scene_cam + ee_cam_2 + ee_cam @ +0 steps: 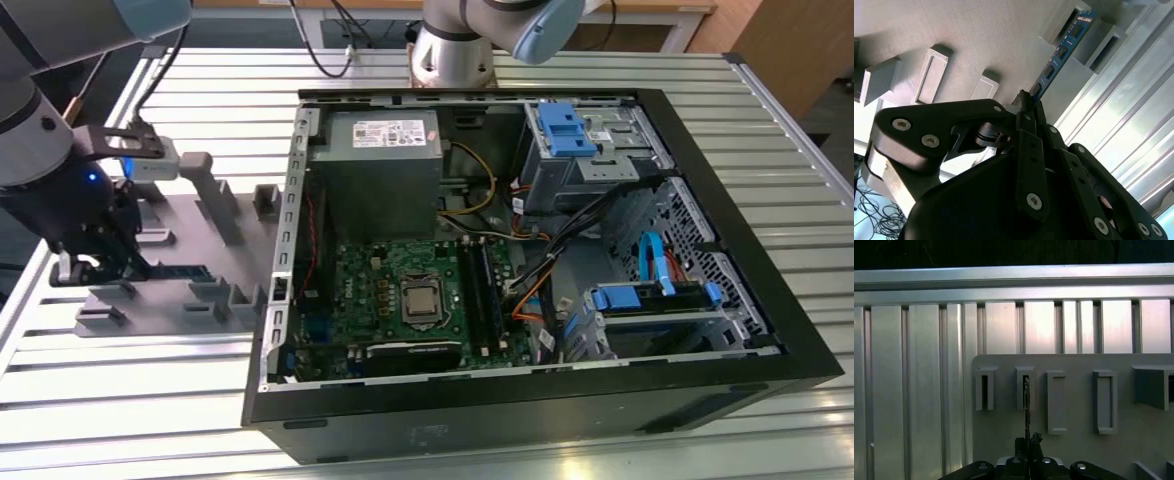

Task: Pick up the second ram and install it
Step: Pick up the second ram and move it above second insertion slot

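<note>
Over the grey holder (200, 290), near the slatted table's (134, 400) edge at the exterior view's left, we see the second ram (1061, 50) pinched by one end in the gripper (1026, 102), whose fingers are closed flat against its two faces. Its other end points into an upright slot (1031, 390) near the holder's edge. We judge the slot keeps the stick on edge so its faces can be clamped. Whether that end is clear of the slot we cannot tell. Right beside the holder stands the open computer case (534, 410), its motherboard (360, 290) facing up.
</note>
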Available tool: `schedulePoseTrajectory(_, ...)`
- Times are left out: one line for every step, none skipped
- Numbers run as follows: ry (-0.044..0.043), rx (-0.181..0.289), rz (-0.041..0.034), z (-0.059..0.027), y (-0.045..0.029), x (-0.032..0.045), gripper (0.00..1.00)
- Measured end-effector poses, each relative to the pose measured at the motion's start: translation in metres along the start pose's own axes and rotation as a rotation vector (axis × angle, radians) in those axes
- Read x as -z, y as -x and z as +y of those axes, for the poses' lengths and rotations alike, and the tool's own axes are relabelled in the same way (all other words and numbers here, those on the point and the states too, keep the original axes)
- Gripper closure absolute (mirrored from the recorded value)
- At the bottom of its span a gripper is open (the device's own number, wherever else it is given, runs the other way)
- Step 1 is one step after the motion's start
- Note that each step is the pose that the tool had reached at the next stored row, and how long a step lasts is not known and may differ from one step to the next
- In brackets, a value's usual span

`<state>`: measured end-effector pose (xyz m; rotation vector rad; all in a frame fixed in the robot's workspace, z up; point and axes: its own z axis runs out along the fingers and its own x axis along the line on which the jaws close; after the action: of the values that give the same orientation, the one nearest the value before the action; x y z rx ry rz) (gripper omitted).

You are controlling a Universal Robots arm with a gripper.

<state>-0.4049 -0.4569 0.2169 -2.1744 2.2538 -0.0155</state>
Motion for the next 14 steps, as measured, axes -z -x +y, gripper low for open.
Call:
schedulePoseTrajectory(0.0,0.0,0.0,0.0,0.0,0.0008,0.86)
schedulePoseTrajectory(0.0,0.0,0.0,0.0,0.0,0.0018,0.86)
schedulePoseTrajectory(0.0,0.0,0.0,0.0,0.0,0.0028,0.86)
schedulePoseTrajectory(0.0,0.0,0.0,-0.0001,0.0,0.0037,0.86)
schedulePoseTrajectory(-0.0001,0.0,0.0,-0.0001,0.0,0.0047,0.86)
schedulePoseTrajectory(-0.0001,0.0,-0.0001,-0.0001,0.0,0.0056,0.86)
schedulePoseTrajectory(0.0,0.0,0.0,-0.0001,0.0,0.0066,0.86)
schedulePoseTrajectory(0.0,0.0,0.0,-0.0001,0.0,0.008,0.86)
schedulePoseTrajectory(0.0,0.0,0.0,-0.0001,0.0,0.0097,0.86)
schedulePoseTrajectory(0.0,0.0,0.0,-0.0002,0.0,0.0115,0.86)
schedulePoseTrajectory(-0.0001,0.0,-0.0001,-0.0002,0.0,0.0132,0.86)
schedulePoseTrajectory(-0.0001,0.0,-0.0001,-0.0002,0.0,0.0148,0.86)
schedulePoseTrajectory(-0.0001,0.0,-0.0001,-0.0002,0.0,0.0162,0.86)
schedulePoseTrajectory(-0.0001,0.0,-0.0001,-0.0002,0.0,0.0173,0.86)
